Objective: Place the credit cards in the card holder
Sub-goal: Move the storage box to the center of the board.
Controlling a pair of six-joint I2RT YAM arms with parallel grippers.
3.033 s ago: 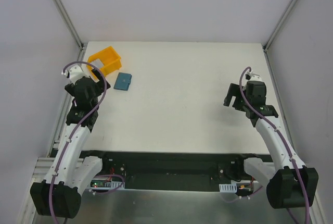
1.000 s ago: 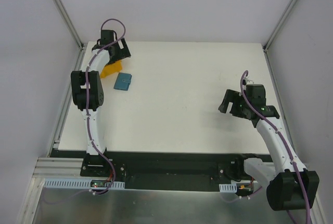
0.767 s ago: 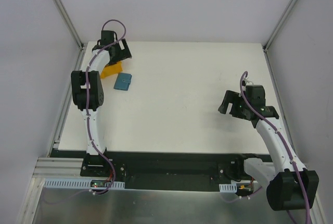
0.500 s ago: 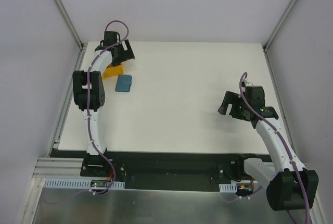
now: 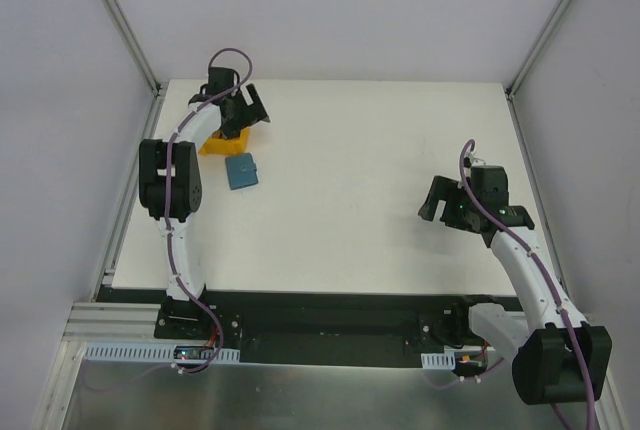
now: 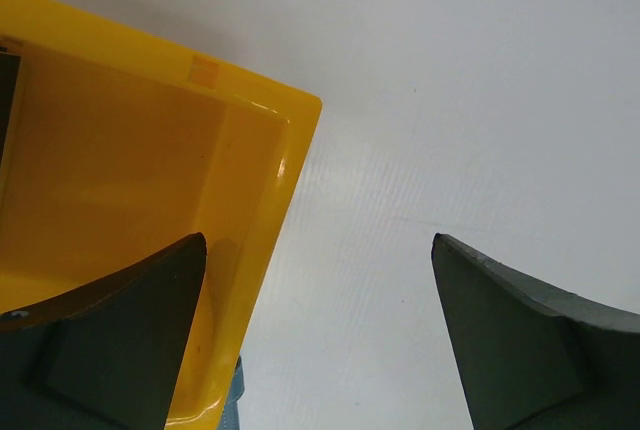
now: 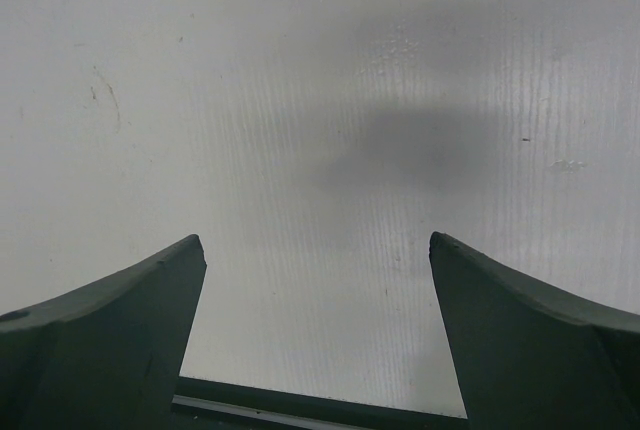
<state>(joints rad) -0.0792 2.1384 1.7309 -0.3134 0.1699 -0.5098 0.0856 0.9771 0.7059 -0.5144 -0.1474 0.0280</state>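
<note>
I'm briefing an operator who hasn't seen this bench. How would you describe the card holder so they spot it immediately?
At the white table's far left corner, the left gripper hovers over a yellow plastic bin. Beside that bin, on its near side, lies the card holder: a small flat teal-blue wallet. It is the only blue thing, flat where the bin is boxy.

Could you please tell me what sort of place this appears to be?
Probably a robotics lab test cell: a white table enclosed by plain walls and aluminium rails, with two robot arms bolted at its near edge.
</note>
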